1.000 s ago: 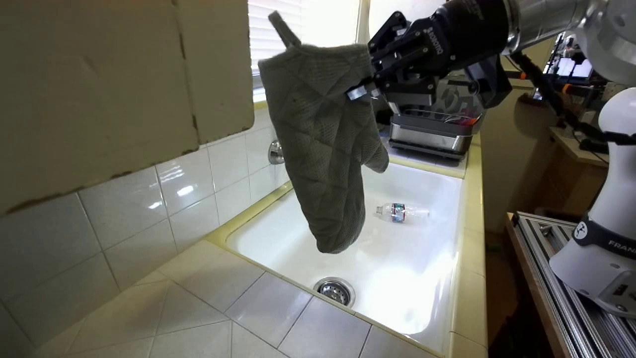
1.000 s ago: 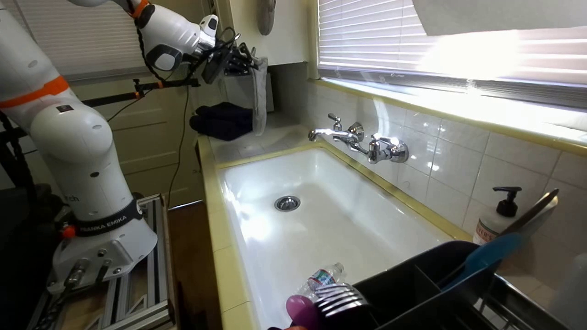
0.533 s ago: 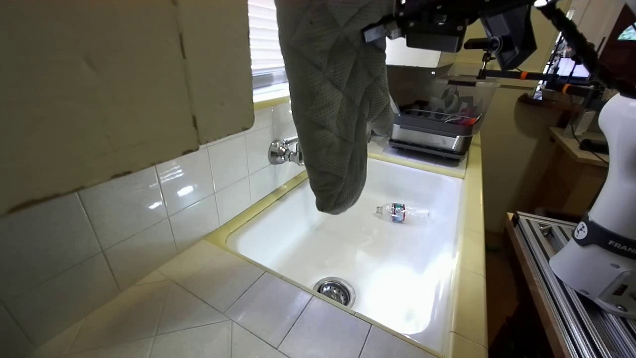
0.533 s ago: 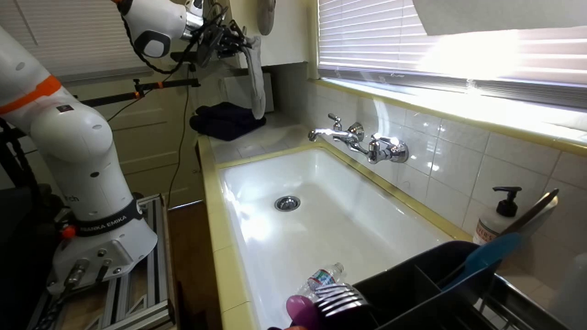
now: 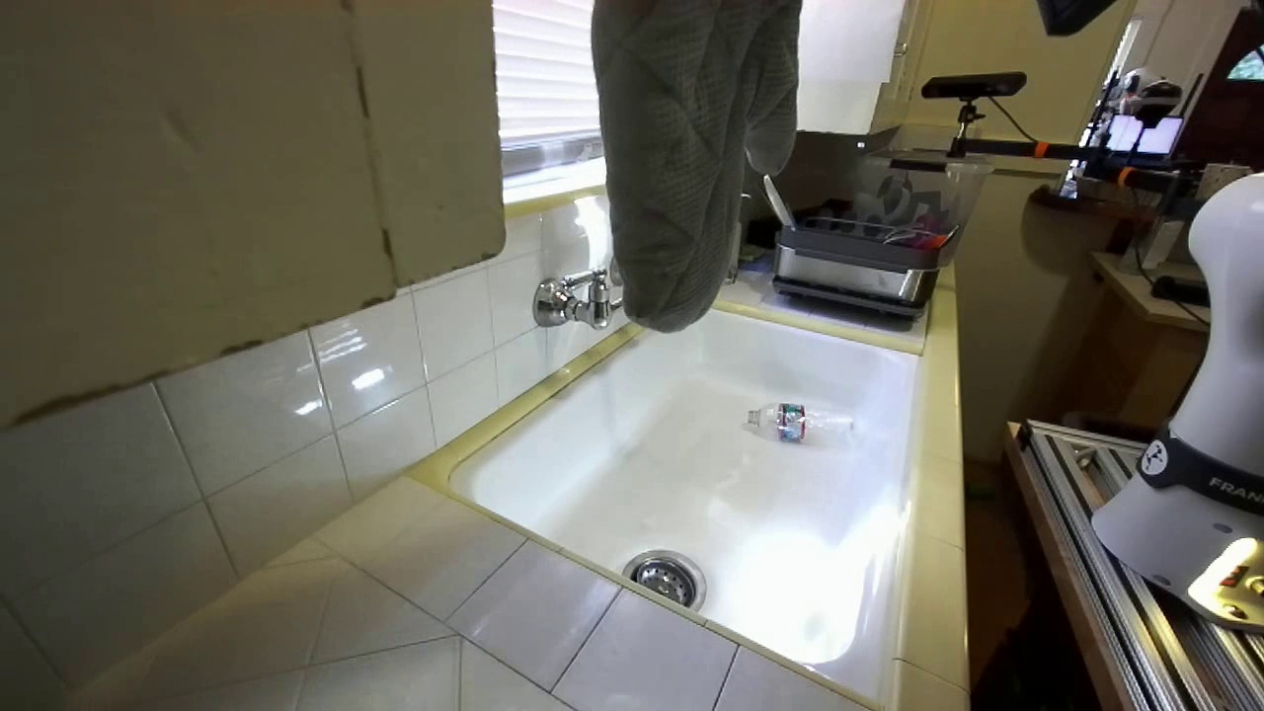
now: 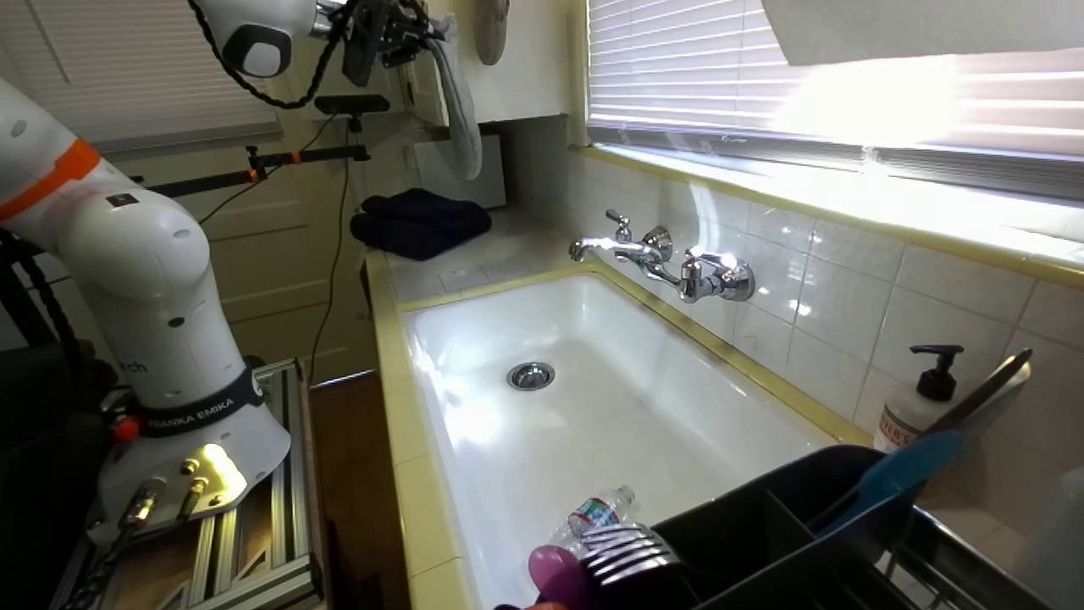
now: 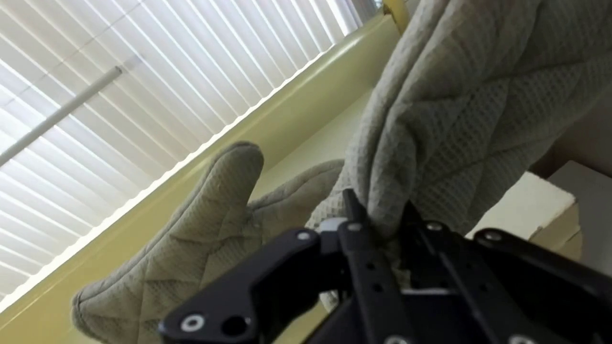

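Oven mitt (image 5: 681, 163) clamped in pincer (image 7: 381, 212); dark cloth (image 6: 419, 223) in exterior view only.

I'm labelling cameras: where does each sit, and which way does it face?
An exterior view: above the counter by the drain, facing the dish rack; robot base, lower arm show.
An exterior view: beside the dish rack, facing the drain; robot base, arm, gripper show.
Wrist view: behind gripper, facing blinds and held oven mitt; fingers show.
Both exterior views share sink, bottle, oven mitt.
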You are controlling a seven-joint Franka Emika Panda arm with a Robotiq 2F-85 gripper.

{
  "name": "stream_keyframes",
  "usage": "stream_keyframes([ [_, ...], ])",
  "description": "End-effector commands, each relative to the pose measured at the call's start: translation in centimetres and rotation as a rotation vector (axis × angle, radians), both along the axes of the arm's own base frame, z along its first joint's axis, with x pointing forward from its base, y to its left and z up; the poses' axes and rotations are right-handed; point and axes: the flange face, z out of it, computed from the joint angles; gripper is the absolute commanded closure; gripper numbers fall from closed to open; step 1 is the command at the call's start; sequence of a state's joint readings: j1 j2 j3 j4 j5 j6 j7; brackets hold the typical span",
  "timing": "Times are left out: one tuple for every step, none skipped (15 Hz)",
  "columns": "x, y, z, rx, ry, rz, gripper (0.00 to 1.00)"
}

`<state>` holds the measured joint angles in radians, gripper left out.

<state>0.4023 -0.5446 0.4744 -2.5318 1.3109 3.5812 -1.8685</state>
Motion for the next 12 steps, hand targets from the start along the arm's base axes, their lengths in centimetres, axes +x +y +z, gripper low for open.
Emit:
stream_keyframes([
  [-0.9, 0.4, 3.1, -0.004, -0.064, 0.059, 0.96],
  [-0.9, 0.5, 3.9, 0.004, -0.085, 0.053, 0.96],
  [-1.1, 0.6, 4.7, 0.009, -0.114, 0.047, 0.96],
  [-1.1, 0.7, 5.5, 0.012, -0.134, 0.045, 0.96],
  [-1.1, 0.7, 6.2, 0.016, -0.156, 0.042, 0.96],
  [-1.2, 0.9, 6.8, 0.018, -0.178, 0.037, 0.96],
  [-1.2, 0.9, 7.4, 0.019, -0.199, 0.031, 0.96],
  [-1.2, 1.0, 7.9, 0.022, -0.218, 0.028, 0.96],
  [-1.2, 1.0, 8.4, 0.026, -0.235, 0.023, 0.96],
  [-1.3, 1.1, 8.9, 0.034, -0.251, 0.017, 0.96],
  [-1.4, 1.1, 9.3, 0.042, -0.267, 0.013, 0.96],
  [-1.3, 1.0, 9.6, 0.054, -0.276, 0.003, 0.96],
])
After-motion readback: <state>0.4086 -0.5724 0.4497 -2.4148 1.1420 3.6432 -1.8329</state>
